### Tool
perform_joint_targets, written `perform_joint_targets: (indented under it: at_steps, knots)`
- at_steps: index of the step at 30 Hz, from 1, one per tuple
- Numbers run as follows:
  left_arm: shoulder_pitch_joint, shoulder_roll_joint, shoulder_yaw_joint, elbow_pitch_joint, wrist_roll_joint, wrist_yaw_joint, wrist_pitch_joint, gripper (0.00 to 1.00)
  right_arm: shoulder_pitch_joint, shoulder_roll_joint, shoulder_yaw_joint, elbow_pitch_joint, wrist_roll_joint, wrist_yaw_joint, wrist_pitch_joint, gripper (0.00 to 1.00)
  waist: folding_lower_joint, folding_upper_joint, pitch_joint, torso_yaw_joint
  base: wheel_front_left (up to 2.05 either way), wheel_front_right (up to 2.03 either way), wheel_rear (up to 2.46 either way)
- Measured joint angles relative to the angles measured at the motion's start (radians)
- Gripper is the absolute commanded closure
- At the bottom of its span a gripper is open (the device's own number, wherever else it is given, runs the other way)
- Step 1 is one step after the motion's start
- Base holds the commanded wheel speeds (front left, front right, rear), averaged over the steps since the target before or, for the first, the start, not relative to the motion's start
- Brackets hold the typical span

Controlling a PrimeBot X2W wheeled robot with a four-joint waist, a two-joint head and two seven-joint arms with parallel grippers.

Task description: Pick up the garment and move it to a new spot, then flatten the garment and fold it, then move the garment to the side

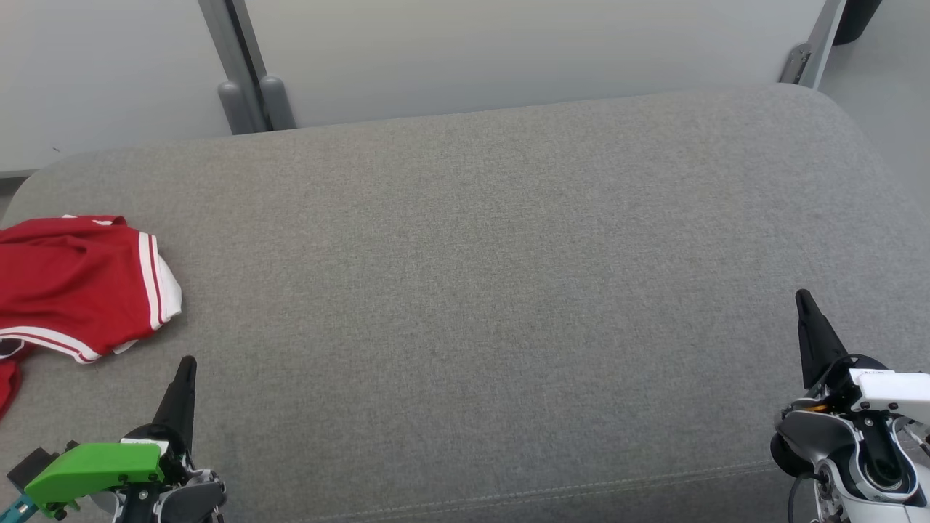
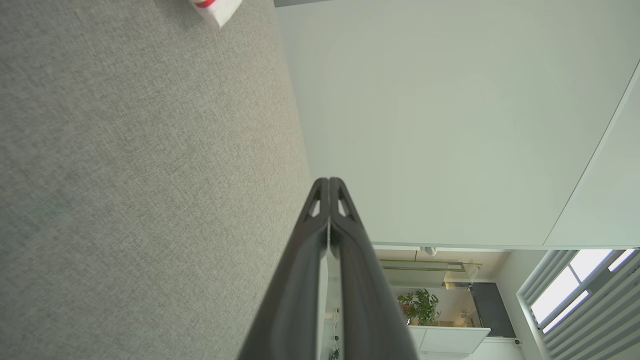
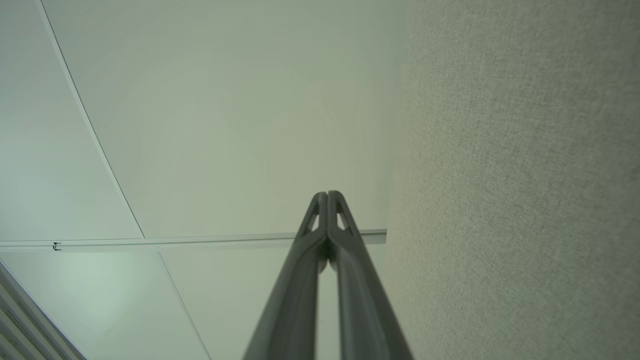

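Holds the left gripper (image 1: pixel 187 365) low at the lower left of the head view, over the grey cushioned surface (image 1: pixel 465 290), long dark tips aimed up that view and leaning slightly right. Shows its 2 fingers (image 2: pixel 305 260) in the left wrist view pressed together along their length, tips meeting, nothing caught between them. Carries a bright green cover (image 1: pixel 94 468) on that wrist. Has the wrist rolled so that the surface fills the left side of the left wrist view and a pale wall panel (image 2: pixel 450 125) fills the right.

Holds the right gripper (image 1: pixel 805 305) at the lower right of the head view, near the surface's right end, tips aimed up and leaning slightly left. Closes it too: in the right wrist view both dark blades meet at the tip, with nothing in the grip. Bears a white housing (image 1: pixel 890 388) on that wrist. Rolls this wrist the other way, with the surface on the right of its view and the wall on the left. Sets the 2 arms well apart, 1 at each lower corner, with bare cushion between them.

Has the garment (image 1: pixel 73 283) lying crumpled at the far left of the surface, red with white stripes along a sleeve hem, partly cut off by the picture's left edge. Places it up and left of the left gripper, near but not touching. Catches 1 white-and-red corner of it at the top edge of the left wrist view.
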Motion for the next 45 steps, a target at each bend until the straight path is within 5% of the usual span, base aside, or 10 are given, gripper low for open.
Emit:
perform_joint_targets:
  at_steps: [45]
  knots:
    - [0.000,0.000,0.001,0.000,0.000,0.000,0.000,1.00,0.000,0.000,0.000,0.000,0.000,0.000,0.000,1.00,0.0000,0.0000,0.000,0.000,0.00,0.00,0.00]
